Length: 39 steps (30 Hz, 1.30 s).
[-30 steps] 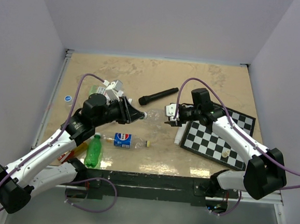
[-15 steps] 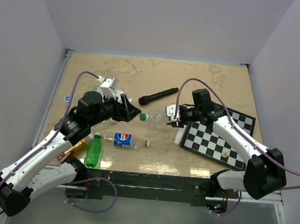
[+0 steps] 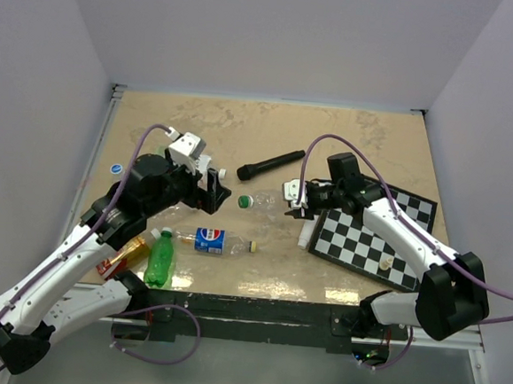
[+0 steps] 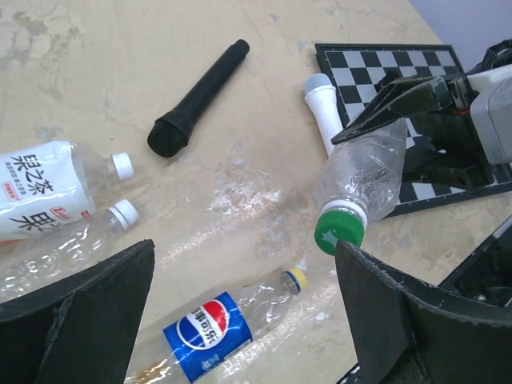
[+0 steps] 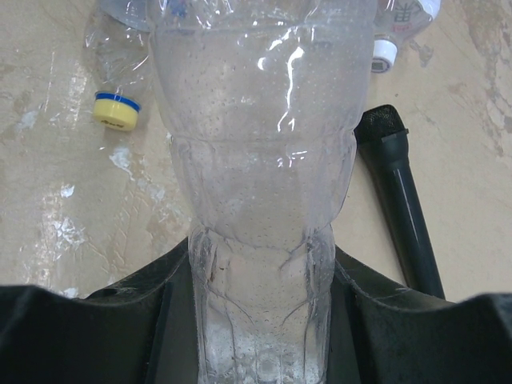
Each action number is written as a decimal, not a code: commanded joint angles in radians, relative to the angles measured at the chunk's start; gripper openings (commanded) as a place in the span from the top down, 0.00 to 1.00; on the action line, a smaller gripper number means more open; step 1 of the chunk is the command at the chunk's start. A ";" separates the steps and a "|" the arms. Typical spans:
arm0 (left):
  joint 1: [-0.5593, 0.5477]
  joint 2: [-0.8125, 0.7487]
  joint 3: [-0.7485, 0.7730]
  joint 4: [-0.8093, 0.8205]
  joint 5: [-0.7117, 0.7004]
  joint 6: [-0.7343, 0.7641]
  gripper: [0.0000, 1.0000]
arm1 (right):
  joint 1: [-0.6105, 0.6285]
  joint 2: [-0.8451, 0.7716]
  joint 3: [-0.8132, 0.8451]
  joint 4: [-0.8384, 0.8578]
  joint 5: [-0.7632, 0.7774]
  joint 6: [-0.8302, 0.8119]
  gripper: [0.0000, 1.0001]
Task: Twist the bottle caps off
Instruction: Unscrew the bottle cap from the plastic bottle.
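Round green plastic screw cap (image 4: 340, 228): seated on the neck of the clear crinkled plastic bottle (image 4: 364, 172). The bottle is clamped at its base by the right gripper (image 3: 293, 202) and held over the beige table (image 3: 332, 136). Left gripper (image 3: 213, 194): fingers just released from the cap, now spread wide and drawn back. Judged a re-grip between turns; cap not yet removed.

surface: tan table (image 3: 332, 136) | on it: black microphone (image 3: 270, 165), chessboard (image 3: 373, 237), Pepsi bottle (image 3: 210, 240), green bottle (image 3: 160, 260)

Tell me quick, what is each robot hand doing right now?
Left gripper: jaws wide open, holding nothing.
Right gripper: jaws closed on the clear bottle with the green cap.
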 commanded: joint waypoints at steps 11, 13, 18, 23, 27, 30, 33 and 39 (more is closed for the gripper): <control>-0.005 -0.099 -0.065 0.058 0.093 0.551 0.00 | -0.001 0.018 0.013 -0.027 -0.033 -0.021 1.00; -0.002 -0.153 -0.126 0.120 0.153 0.620 0.01 | -0.001 0.018 0.014 -0.030 -0.033 -0.024 1.00; -0.002 -0.238 -0.280 0.315 0.300 0.730 0.00 | 0.001 0.017 0.014 -0.035 -0.040 -0.031 1.00; -0.005 -0.109 -0.226 0.338 0.407 0.746 0.05 | 0.001 0.014 0.014 -0.040 -0.044 -0.036 1.00; -0.005 -0.008 -0.197 0.367 0.518 0.738 0.12 | 0.001 0.012 0.016 -0.043 -0.046 -0.038 1.00; -0.003 0.028 -0.202 0.413 0.561 0.721 0.14 | 0.001 0.011 0.016 -0.044 -0.046 -0.039 1.00; -0.005 0.032 -0.208 0.425 0.587 0.708 0.16 | 0.001 0.012 0.016 -0.044 -0.047 -0.039 1.00; -0.006 0.061 -0.225 0.516 0.633 0.668 0.25 | 0.002 0.014 0.017 -0.047 -0.049 -0.041 1.00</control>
